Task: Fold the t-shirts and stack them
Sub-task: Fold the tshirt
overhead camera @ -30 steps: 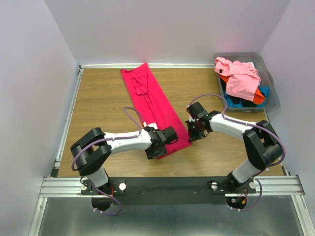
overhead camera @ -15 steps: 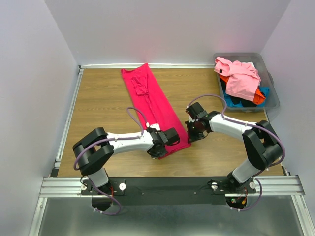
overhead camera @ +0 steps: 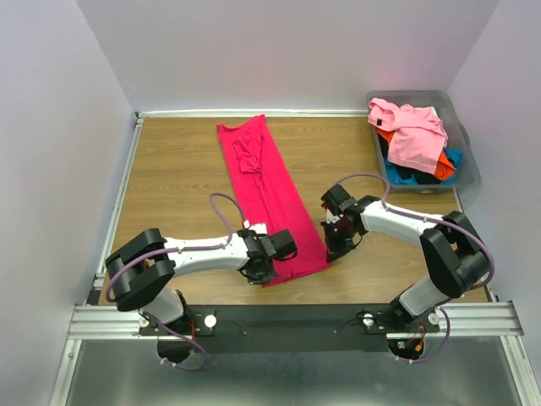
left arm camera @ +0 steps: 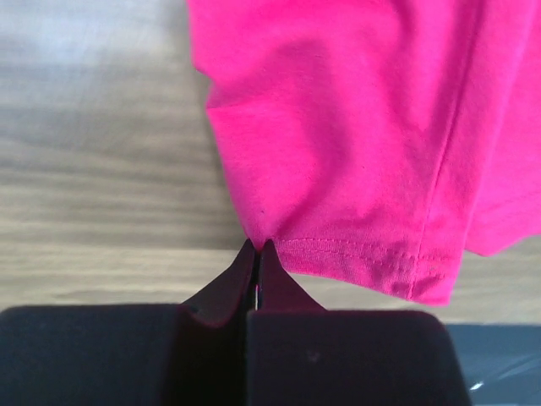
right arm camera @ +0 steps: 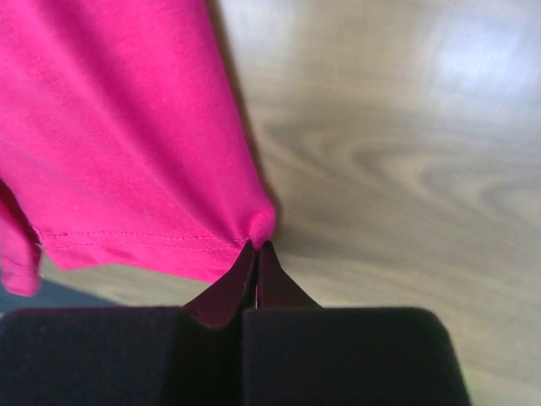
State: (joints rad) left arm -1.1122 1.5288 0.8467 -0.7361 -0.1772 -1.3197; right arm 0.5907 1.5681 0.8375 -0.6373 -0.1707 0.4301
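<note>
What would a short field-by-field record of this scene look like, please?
shirt in work: crimson t-shirt, folded into a long strip on the table
left end effector: shut on the strip's near left hem corner
right end effector: shut on its near right hem corner
waiting pile: pink t-shirt on top of others in the grey bin
</note>
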